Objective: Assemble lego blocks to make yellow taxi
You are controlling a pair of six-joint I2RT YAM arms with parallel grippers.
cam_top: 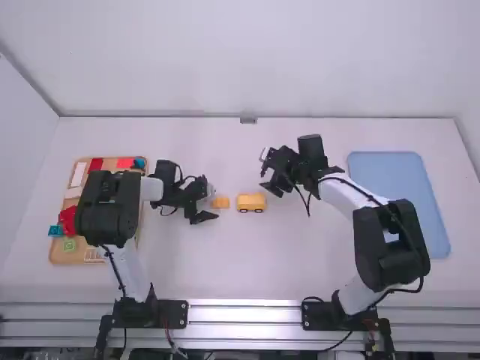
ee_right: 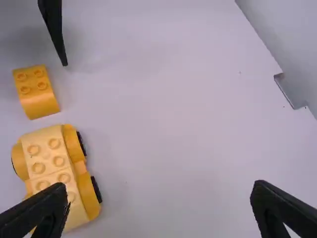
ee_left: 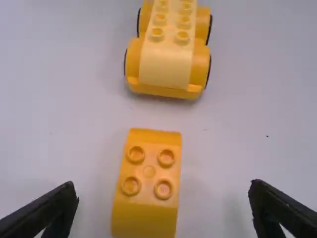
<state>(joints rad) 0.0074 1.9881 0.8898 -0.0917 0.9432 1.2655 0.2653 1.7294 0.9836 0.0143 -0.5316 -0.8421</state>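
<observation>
White table, two pieces out in the middle. The larger, a yellow plastic toy car body [cam_top: 250,202], stands upright on black-tyred wheels; its studded top is paler than the wheeled base, with a seam across it in the right wrist view. Just to its left in the high view, apart from it, lies a small orange-yellow plastic block [cam_top: 220,202] with four raised studs and curved, sloping ends, studs up.

Left gripper [cam_top: 208,201]: fingers spread wide, nothing between the tips; over the table at the small block. In its wrist view the block lies between the lines of the two fingers, touching neither.

Right gripper [cam_top: 265,172]: also wide apart, holding nothing; beyond the car body and slightly right of it in the high view. Its wrist view has the car body near one finger.

Far left, partly under the left arm: tan tray [cam_top: 56,256] with red, white, blue and green pieces. Far right, partly behind the right arm: flat light-blue tray [cam_top: 390,184].
</observation>
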